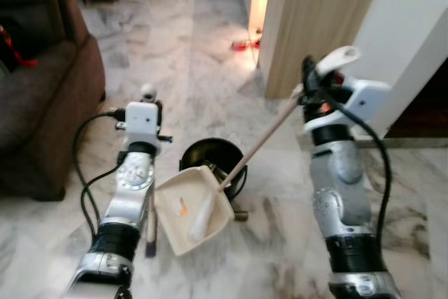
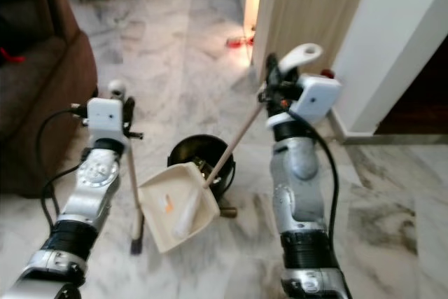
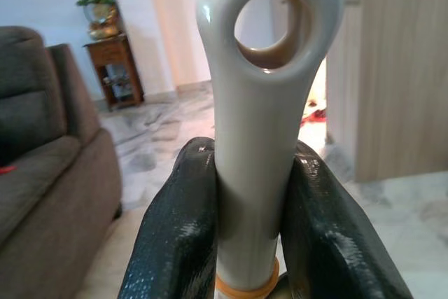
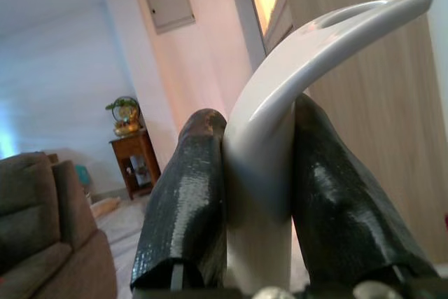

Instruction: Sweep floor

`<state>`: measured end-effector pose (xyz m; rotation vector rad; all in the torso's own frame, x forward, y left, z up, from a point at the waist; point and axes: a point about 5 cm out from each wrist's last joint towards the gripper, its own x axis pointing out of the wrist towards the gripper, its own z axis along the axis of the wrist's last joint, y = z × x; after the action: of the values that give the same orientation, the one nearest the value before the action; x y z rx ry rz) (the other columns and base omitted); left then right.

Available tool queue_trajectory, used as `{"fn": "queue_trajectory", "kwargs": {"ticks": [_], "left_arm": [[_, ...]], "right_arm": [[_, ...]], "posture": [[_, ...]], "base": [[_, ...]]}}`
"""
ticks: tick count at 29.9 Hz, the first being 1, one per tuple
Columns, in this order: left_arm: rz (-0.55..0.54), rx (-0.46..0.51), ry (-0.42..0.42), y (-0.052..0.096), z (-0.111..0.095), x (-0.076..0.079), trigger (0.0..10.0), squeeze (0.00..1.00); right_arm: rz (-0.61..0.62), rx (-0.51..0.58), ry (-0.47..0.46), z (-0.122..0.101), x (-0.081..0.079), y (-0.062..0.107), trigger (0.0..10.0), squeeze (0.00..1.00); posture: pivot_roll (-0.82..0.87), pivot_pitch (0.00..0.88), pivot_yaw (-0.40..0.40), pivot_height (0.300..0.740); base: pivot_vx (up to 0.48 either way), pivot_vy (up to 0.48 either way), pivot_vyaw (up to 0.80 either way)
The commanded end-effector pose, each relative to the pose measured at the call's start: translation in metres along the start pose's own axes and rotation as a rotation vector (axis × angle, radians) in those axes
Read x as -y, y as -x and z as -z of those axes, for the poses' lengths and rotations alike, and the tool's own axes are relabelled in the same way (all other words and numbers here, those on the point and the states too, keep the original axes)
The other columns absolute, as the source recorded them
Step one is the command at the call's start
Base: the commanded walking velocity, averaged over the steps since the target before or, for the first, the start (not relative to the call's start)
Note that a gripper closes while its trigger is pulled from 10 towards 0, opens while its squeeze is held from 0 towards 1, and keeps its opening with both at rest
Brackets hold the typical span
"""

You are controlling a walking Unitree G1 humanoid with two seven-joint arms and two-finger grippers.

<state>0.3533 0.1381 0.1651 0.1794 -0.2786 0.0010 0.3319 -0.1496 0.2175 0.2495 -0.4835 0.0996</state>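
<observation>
Left gripper [image 3: 252, 194] clamps one glossy cream loop-ended broom handle [image 3: 262, 103]; right gripper [image 4: 259, 194] clamps the curved white dustpan handle [image 4: 294, 82]. One cream plastic dustpan [image 1: 192, 211] tilts beside one round black bin [image 1: 210, 155] on veined marble floor [image 1: 196, 47].

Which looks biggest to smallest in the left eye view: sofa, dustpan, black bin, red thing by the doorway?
As they look there:
1. Sofa, cut off by the frame edge.
2. Dustpan.
3. Black bin, partly behind the dustpan, so 2 and 3 are close.
4. Red thing, farthest away, so true size is unsure.
</observation>
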Motion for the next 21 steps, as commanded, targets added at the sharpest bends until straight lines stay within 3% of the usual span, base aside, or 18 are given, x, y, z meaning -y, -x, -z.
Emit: {"fn": "queue_trajectory", "kwargs": {"ticks": [1, 21], "left_arm": [[-0.025, 0.051, -0.006, -0.0044, -0.0108, -0.0099, 10.0, 0.0], [-0.029, 0.051, -0.008, -0.0042, -0.0111, -0.0108, 10.0, 0.0]], "right_arm": [[-0.044, 0.049, -0.008, -0.0097, -0.0119, -0.0049, 10.0, 0.0], [-0.055, 0.045, -0.024, -0.0096, -0.014, -0.0044, 10.0, 0.0]], "posture": [[0.13, 0.041, -0.031, 0.74], [0.13, 0.042, -0.032, 0.74]], "base": [[0.326, 0.0, 0.0], [0.329, 0.0, 0.0]]}}
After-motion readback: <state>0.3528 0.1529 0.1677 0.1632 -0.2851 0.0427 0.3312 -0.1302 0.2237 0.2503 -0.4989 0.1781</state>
